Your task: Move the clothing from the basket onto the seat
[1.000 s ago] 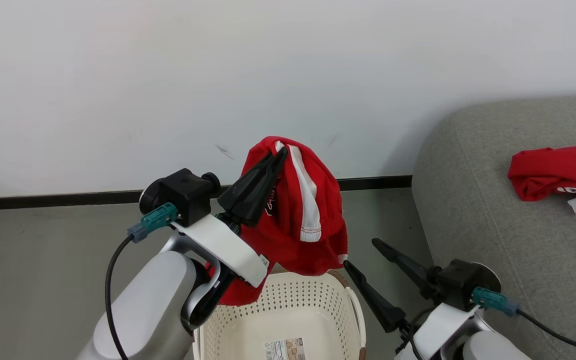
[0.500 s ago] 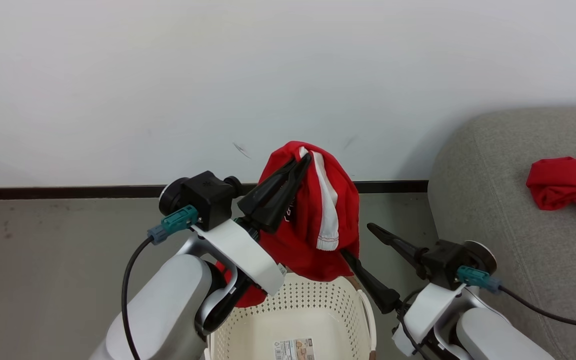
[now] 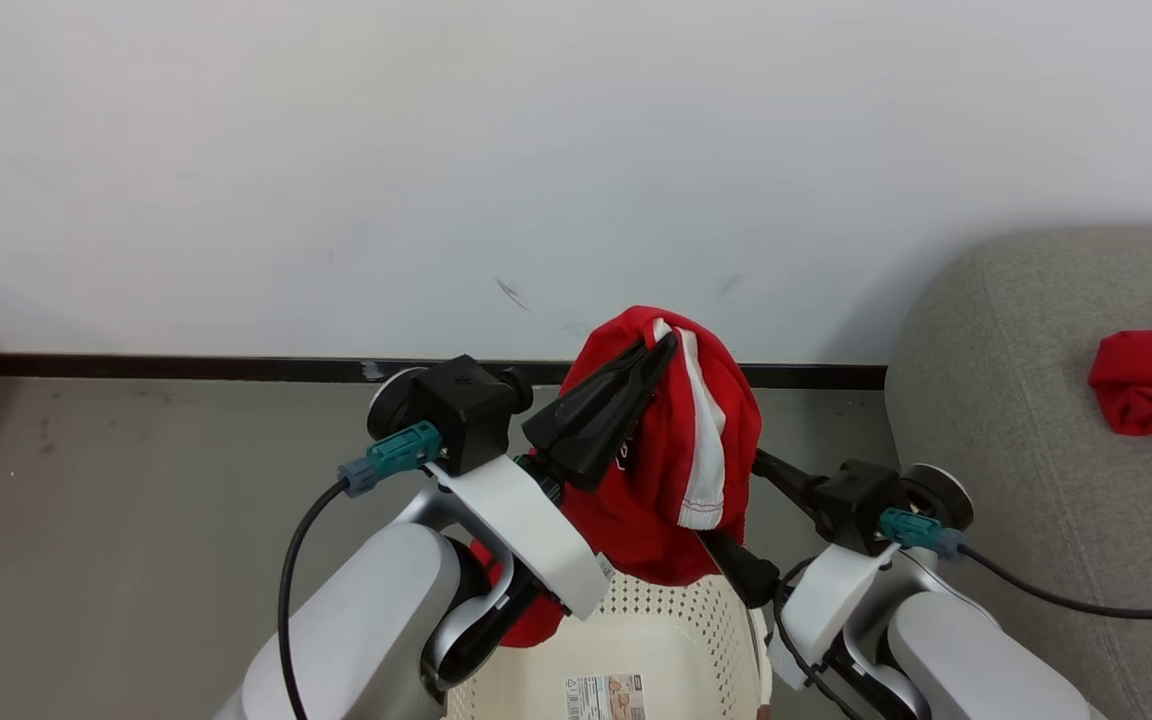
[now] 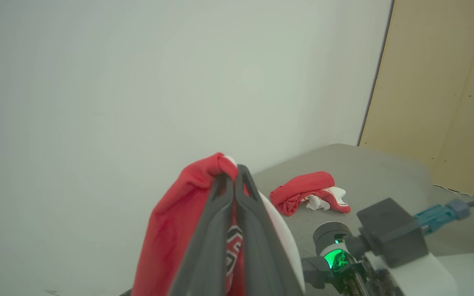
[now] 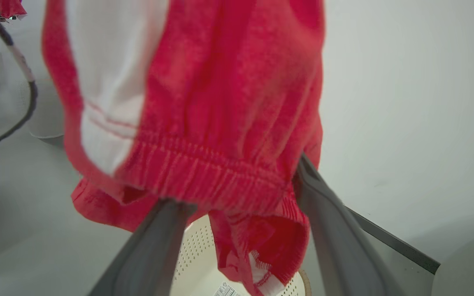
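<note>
In the head view, your left end effector (image 3: 671,345) is clenched on the top fold of the red garment (image 3: 676,480). The garment hangs in a loose bundle above the basket (image 3: 681,610), clear of the rim as far as you can see. The right end effector (image 3: 731,498) is released, its fingers spread wide just beside the cloth's lower edge and holding nothing. The other garment (image 3: 1151,385) lies crumpled on the seat (image 3: 1016,420), off to the right.

In the left wrist view, the fingers of the left end effector (image 4: 237,170) press together with a thin pinch of the red garment (image 4: 171,230) between them. Past it, the other garment (image 4: 309,193) rests on the seat (image 4: 377,172).

In the right wrist view, the red garment (image 5: 204,102) shows a ribbed elastic band and a white panel. It hangs across the open fingers of the right end effector (image 5: 237,183), with the basket (image 5: 196,263) below.

Expect the cloth to be light, limp and not fragile. It will swing and trail when you move. A pinch on one fold can slip, so grip the thicker elastic band if you want a second hold. Carry it high enough that the hem clears the basket rim.
</note>
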### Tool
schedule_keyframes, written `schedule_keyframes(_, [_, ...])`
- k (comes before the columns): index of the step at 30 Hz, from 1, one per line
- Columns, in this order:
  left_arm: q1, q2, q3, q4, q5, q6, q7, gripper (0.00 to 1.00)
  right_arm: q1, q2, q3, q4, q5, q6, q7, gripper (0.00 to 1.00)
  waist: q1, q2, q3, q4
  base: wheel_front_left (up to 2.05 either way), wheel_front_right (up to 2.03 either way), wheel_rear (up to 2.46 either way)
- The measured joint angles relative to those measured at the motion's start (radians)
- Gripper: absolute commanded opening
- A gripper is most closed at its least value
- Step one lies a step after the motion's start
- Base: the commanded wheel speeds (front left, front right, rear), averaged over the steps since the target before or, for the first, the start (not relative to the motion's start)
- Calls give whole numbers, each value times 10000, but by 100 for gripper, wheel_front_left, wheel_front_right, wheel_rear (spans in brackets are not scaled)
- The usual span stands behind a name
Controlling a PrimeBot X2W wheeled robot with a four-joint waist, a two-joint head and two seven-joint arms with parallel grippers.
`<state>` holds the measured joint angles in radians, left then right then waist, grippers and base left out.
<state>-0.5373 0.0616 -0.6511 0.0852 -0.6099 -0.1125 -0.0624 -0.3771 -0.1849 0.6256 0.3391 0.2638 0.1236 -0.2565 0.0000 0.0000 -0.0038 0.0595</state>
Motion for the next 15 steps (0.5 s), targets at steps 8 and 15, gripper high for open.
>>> schedule_keyframes(8, [13, -19, -424, -29, -148, -2, 136, 0, -314, 268, 123, 349, 4, 0, 0, 15, 0, 0, 5, 227, 0, 0, 0])
schedule_keyframes(15, [80, -23, -422, -31, -150, 0, 144, 0, -413, 416, -234, 318, 98, 0, 0, 0, 0, 0, 8, 329, 0, 0, 0])
